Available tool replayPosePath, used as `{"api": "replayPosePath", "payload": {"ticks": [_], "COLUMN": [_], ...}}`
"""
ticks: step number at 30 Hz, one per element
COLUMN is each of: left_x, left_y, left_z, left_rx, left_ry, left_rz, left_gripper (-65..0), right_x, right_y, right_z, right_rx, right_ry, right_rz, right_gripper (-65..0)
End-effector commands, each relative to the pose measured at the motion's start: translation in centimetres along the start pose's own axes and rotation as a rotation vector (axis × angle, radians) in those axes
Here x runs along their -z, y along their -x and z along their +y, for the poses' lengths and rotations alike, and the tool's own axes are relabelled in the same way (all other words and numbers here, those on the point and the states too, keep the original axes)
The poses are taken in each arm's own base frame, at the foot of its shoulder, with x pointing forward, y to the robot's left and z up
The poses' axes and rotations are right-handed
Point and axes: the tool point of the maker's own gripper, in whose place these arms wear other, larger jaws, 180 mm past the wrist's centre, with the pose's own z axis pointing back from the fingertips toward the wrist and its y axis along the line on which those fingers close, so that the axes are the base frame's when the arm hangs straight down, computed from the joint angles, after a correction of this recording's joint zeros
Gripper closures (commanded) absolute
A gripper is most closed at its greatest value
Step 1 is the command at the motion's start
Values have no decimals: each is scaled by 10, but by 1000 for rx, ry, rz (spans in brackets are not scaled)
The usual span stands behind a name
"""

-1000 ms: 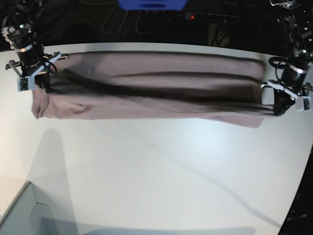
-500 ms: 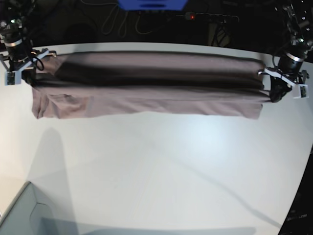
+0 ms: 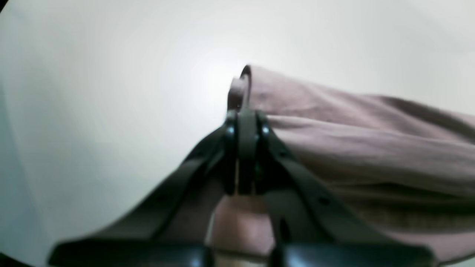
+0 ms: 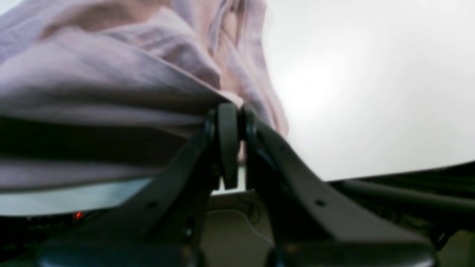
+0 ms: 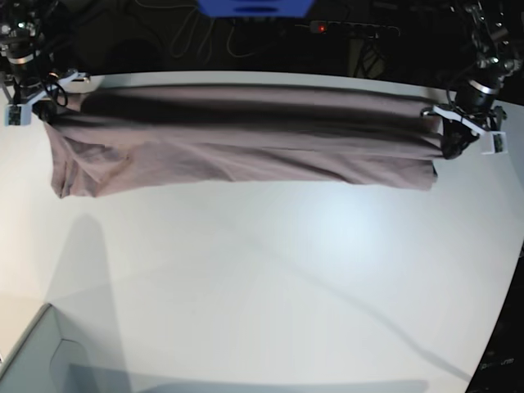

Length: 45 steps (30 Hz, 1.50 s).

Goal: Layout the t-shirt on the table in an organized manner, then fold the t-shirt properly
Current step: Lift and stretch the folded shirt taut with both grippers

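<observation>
A: Lying where, and along which axis?

B: Spanning the table (image 5: 262, 278) from 9 to 3 o'clock: t-shirt (image 5: 246, 151).

A: Gripping how?

B: Pinching opposite ends, equally near: left gripper (image 5: 453, 147), right gripper (image 5: 42, 110), both clamped.

Bright overhead light, glare on white table (image 5: 270, 270), soft shadows, wrist cams blurry, base view fisheye-warped w/ dark bkgd

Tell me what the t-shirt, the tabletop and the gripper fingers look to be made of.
t-shirt: soft woven or knit cloth, matte dusty mauve; it wrinkles and sags in long folds between the two grips.
table: smooth white matte board, probably laminate or painted; only a soft glare, no grain.
fingers: black, dull, likely moulded plastic, with small round fasteners; the pad material is too blurred to tell.
</observation>
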Motion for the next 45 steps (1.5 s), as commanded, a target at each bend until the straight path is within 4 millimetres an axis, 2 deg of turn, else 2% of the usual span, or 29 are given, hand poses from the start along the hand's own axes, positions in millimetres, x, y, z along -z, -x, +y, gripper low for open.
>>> {"api": "replayPosePath", "payload": {"ticks": [1, 5, 7, 13, 18, 24, 28, 30, 32, 37, 39, 41, 45], "left_x": [-2, -2, -2, -6, -5, -3, -2, -3, -3, -9, -11, -8, 7], "left_y": [-15, -9, -9, -20, -19, 3, 17, 22, 20, 1, -3, -2, 2], "left_z": [5, 8, 7, 16, 12, 12, 17, 19, 18, 26, 34, 35, 38], "left_rx": [7, -3, -5, -14, -15, -64, -79, -85, -85, -70, -76, -80, -124], "left_ry": [-4, -10, -10, -37, -28, -36, -47, -51, -50, -77, -97, -96, -100], "left_rz": [-49, -35, -36, -103, -102, -61, -23, -12, -18, -70, -84, -79, -75], "left_gripper": [0, 0, 0, 0, 0, 0, -4, -48, -138, -413, -493, -519, -517], "right_x": [-2, 3, 8, 17, 19, 20, 26, 29, 32, 34, 33, 33, 30], "right_y": [-7, 6, 10, 7, 6, 3, 9, 15, 16, 13, 13, 10, -1], "right_z": [-2, 2, 11, 38, 41, 35, 36, 33, 32, 36, 35, 35, 35], "right_rx": [-5, 17, 17, -8, -8, -23, -15, -52, -89, -90, -90, -91, -100], "right_ry": [-6, -21, -53, -132, -140, -134, -137, -122, -106, -101, -100, -96, -88], "right_rz": [-32, -2, 8, 11, 8, 5, 26, 58, 78, 75, 73, 67, 38], "right_gripper": [0, 0, 0, 0, 0, 0, 0, 0, -6, -135, -181, -213, -249]}}
